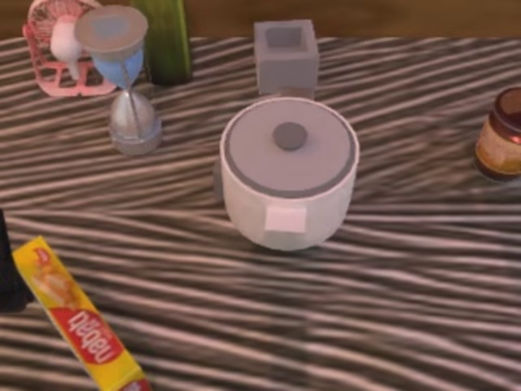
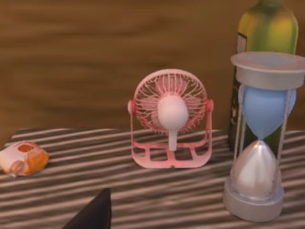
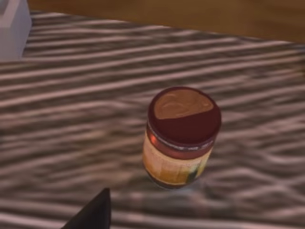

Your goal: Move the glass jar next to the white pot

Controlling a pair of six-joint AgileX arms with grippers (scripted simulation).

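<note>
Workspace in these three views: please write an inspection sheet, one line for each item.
Surface: striped table.
Job's things: glass jar upright at the right edge, apart from the white pot at centre.
Clutter: hourglass, green bottle, pink fan, grey box, yellow packet, small orange object.
Grippers: left gripper and right gripper barely in view.
Cables: nothing seen.
Surroundings: brown wall behind.
</note>
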